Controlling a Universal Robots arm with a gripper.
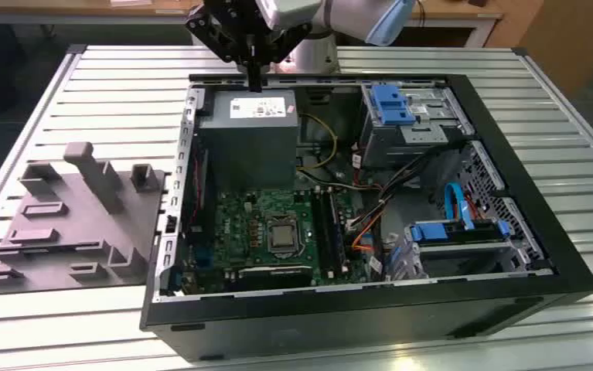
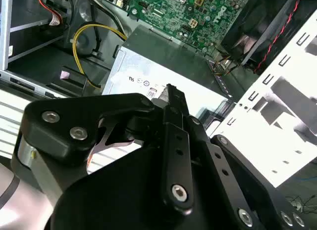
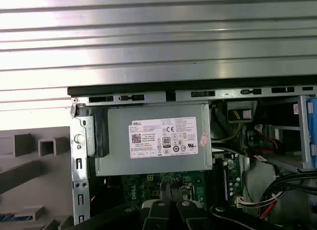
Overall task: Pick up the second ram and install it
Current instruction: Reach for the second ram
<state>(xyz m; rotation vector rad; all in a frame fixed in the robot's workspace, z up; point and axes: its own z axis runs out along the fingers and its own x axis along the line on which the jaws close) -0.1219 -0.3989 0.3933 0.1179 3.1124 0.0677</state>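
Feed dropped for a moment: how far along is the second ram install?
Done: nothing I can confirm; I can't tell whether any stick sits in the slots beside the processor. In hand: the end effector hangs over the power supply, well away from those slots, and it carries no ram. Left: seating the ram, which is not yet evident.

Bright even light; glare on slatted table in first wrist view; case interior shadowed; claw dark.
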